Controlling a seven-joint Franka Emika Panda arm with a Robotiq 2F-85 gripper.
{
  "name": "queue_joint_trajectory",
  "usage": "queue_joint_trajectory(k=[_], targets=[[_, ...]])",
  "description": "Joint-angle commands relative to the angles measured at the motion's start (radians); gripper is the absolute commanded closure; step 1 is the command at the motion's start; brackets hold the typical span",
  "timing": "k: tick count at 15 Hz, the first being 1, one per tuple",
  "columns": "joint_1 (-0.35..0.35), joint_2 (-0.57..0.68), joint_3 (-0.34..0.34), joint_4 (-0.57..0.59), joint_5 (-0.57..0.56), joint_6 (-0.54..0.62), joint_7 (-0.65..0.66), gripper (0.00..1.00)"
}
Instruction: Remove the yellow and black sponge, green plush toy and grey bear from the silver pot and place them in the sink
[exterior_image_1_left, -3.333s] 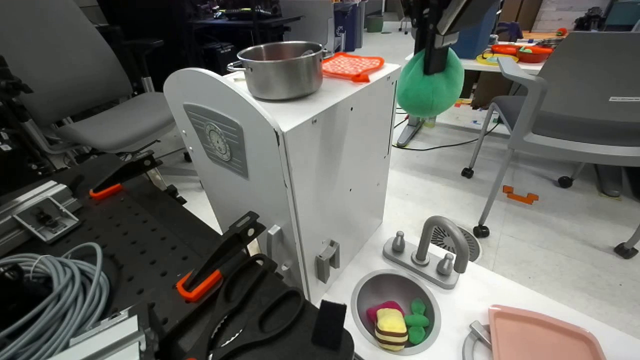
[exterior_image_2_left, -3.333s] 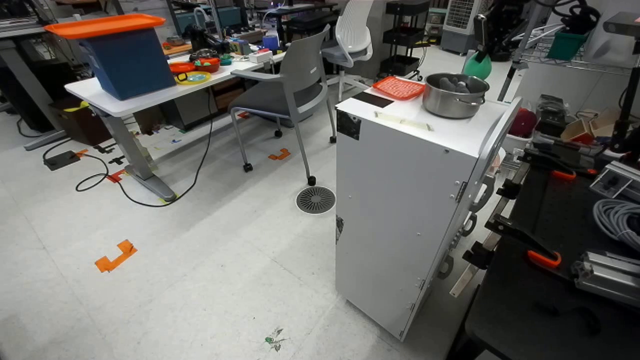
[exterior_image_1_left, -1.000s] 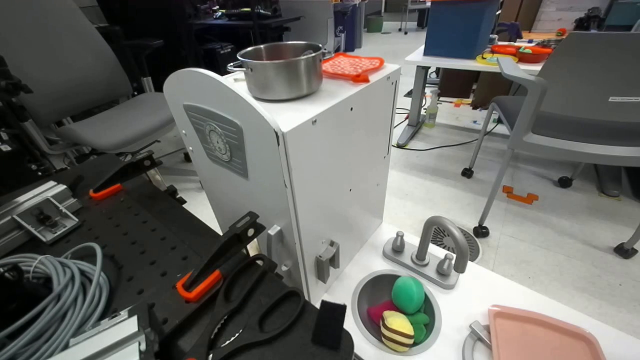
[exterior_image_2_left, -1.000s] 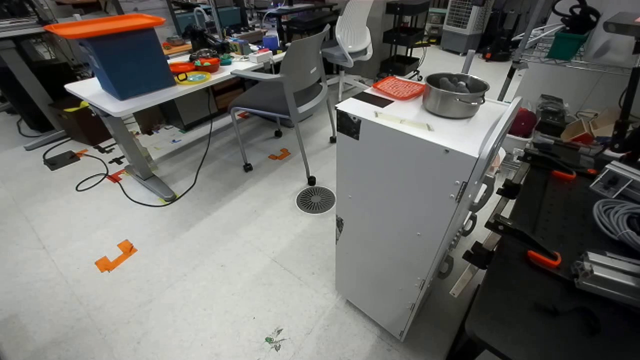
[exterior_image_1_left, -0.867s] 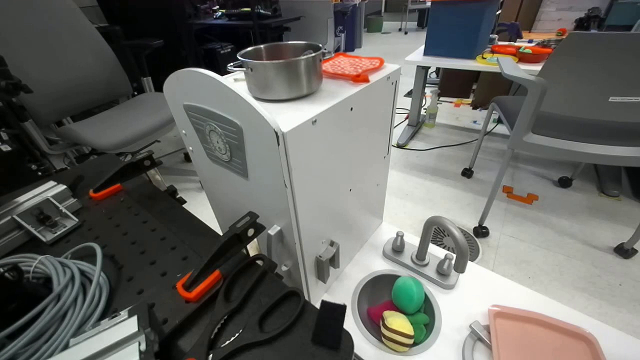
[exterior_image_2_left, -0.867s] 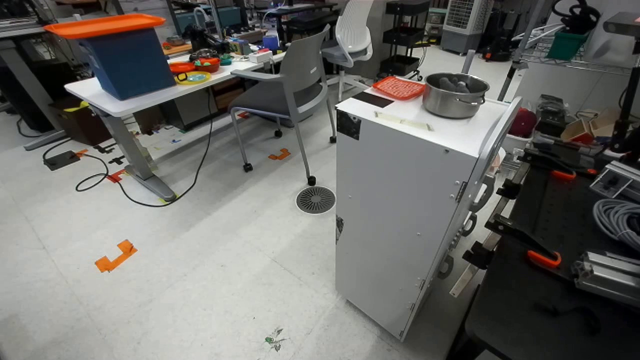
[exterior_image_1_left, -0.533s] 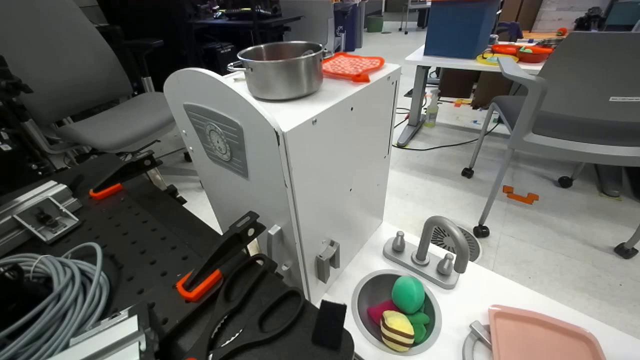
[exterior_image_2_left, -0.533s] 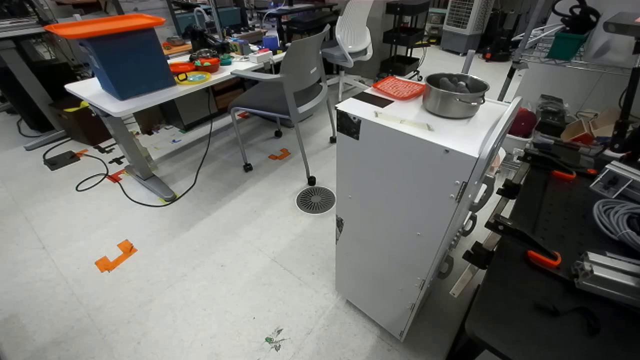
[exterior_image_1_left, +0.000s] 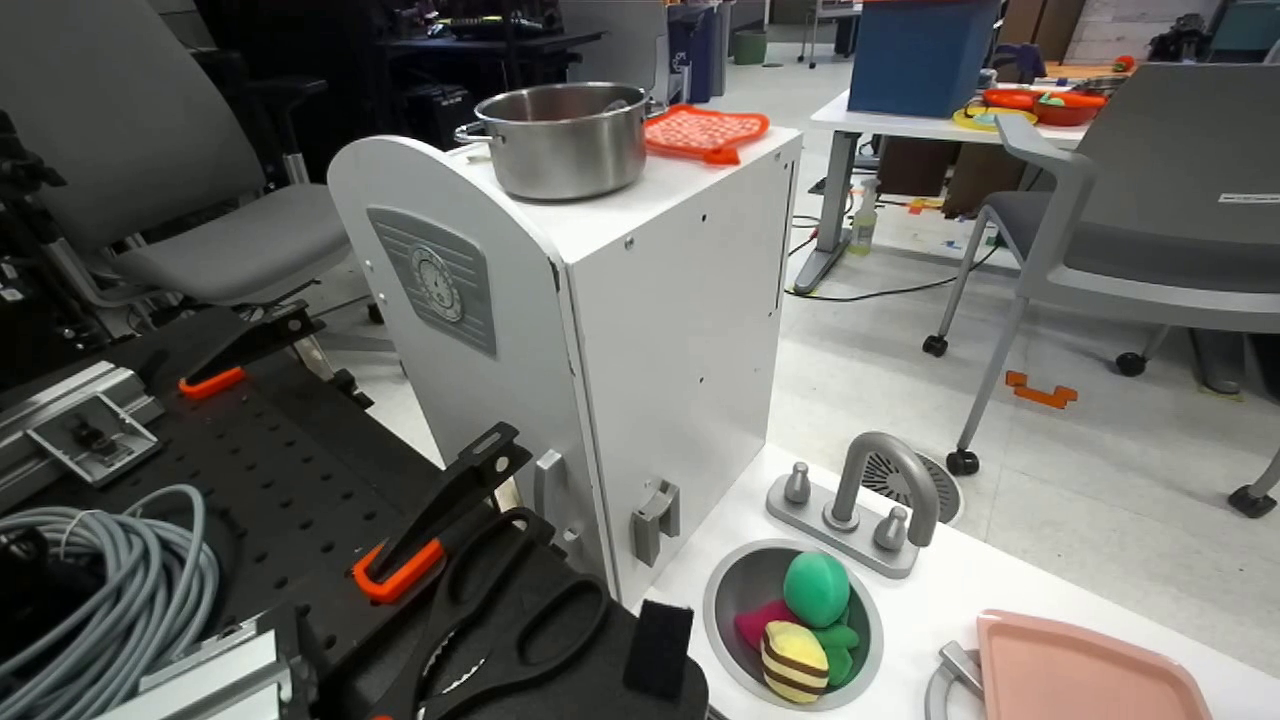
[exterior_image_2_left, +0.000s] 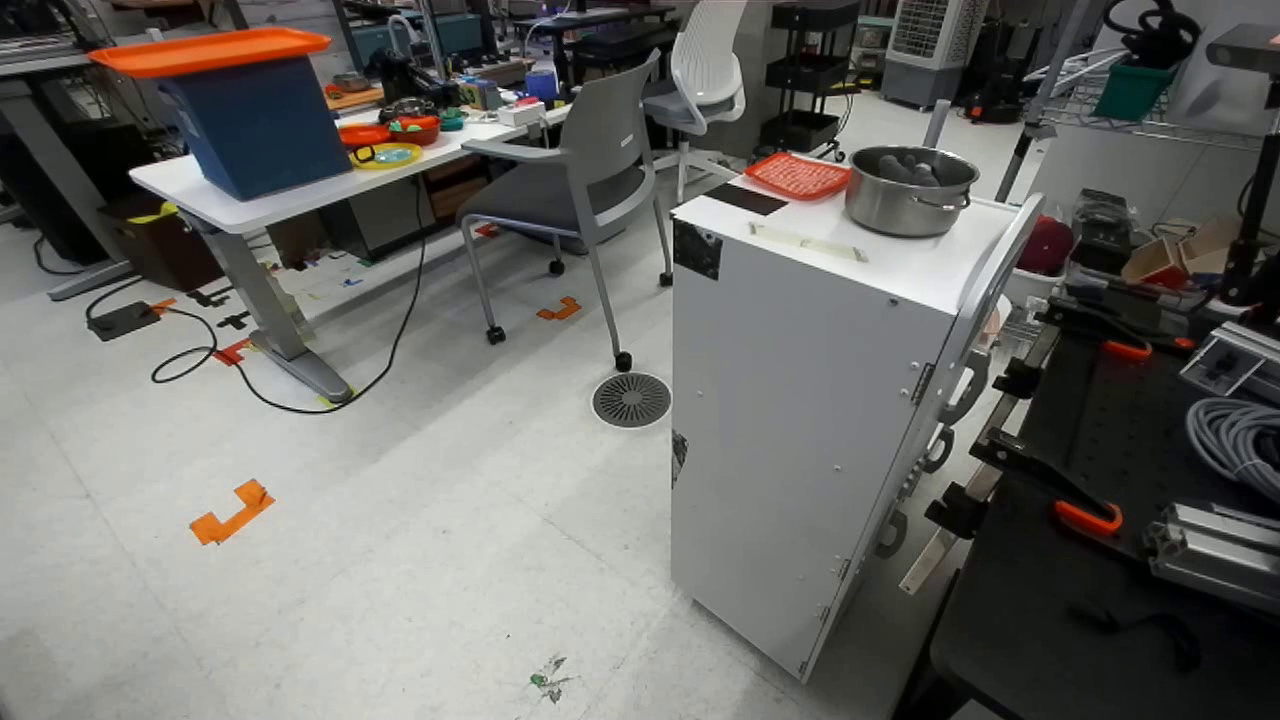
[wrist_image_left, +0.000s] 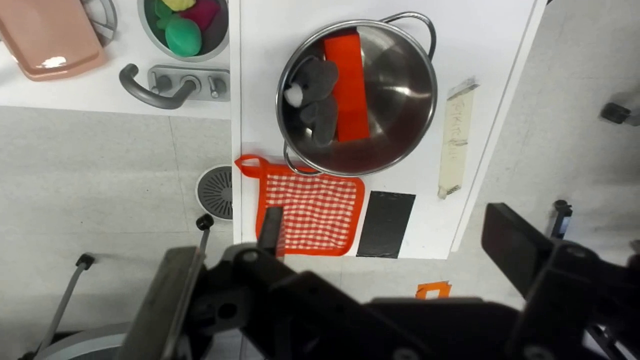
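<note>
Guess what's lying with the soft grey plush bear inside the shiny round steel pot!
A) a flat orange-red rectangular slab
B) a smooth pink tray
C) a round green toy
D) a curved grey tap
A: the wrist view looks down into the shiny round steel pot and shows the flat orange-red rectangular slab beside the soft grey plush bear.

the grey bear (wrist_image_left: 317, 82) lies in the shiny silver pot (exterior_image_1_left: 572, 162), near its wall. the striped yellow sponge (exterior_image_1_left: 795, 662) and round green toy (exterior_image_1_left: 816, 590) sit in the sink (exterior_image_1_left: 745, 582).
</note>
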Motion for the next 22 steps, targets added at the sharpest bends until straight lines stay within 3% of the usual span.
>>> queue_joint_trajectory(k=[1, 7, 13, 22], targets=[[0.015, -0.01, 0.0, -0.022, 0.028, 0.021, -0.047, 0.0], [0.012, -0.002, 0.004, -0.039, 0.013, 0.059, -0.016, 0.0], [-0.011, 0.016, 0.022, -0.065, -0.167, 0.103, 0.26, 0.0], [0.022, 0.082, 0.034, -0.082, -0.004, 0.067, 0.2, 0.0]])
